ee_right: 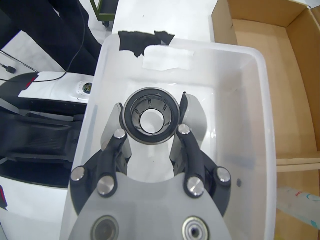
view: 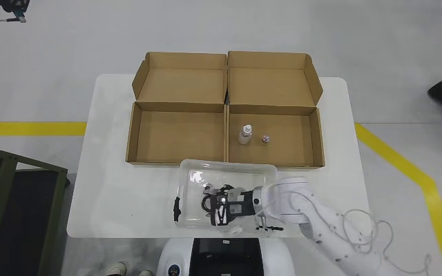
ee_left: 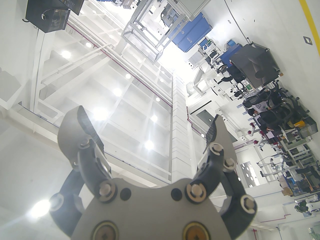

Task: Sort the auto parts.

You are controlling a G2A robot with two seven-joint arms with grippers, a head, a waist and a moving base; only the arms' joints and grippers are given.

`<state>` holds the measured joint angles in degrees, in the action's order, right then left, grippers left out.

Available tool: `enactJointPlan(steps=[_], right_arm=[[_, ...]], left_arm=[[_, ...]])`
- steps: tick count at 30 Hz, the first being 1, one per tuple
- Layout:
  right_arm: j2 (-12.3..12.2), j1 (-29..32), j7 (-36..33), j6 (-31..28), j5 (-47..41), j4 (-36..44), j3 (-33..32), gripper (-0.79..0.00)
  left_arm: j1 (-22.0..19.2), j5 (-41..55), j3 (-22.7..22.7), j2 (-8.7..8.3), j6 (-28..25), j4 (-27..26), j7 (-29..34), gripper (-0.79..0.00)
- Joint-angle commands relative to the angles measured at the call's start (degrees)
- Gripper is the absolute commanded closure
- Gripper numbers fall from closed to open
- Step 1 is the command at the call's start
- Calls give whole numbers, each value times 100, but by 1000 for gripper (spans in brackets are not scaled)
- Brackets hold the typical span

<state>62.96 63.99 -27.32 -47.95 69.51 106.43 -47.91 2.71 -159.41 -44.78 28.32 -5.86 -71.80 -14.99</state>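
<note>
Black cylindrical bearing (ee_right: 150, 101), bore facing up, held in right gripper above translucent bin's floor.

A white table (view: 103, 152) stands on a pale grey floor (view: 69, 41). One yellow floor line (view: 41, 128) runs straight out from the table's left edge. A second yellow line (view: 397, 160) slants away from the table's right edge. A dark green metal cart (view: 34, 214) stands just beside the table's near left corner.

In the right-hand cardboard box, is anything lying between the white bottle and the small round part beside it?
No. In the top view the white bottle and small round part stand apart, with only the cardboard box floor between them.
</note>
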Motion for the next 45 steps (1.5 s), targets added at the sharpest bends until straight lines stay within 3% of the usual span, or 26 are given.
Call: enactJointPlan(steps=[1, 8, 45], right_arm=[[-30, 82, -65, 56, -248, 93, -139, 0], [-106, 356, -354, 649, -1562, 629, -649, 0], [-106, 356, -354, 649, -1562, 629, -649, 0]], left_arm=[[0, 0, 0, 0, 0, 0, 1, -785], [0, 0, 0, 0, 0, 0, 1, -785], [0, 0, 0, 0, 0, 0, 1, -785]])
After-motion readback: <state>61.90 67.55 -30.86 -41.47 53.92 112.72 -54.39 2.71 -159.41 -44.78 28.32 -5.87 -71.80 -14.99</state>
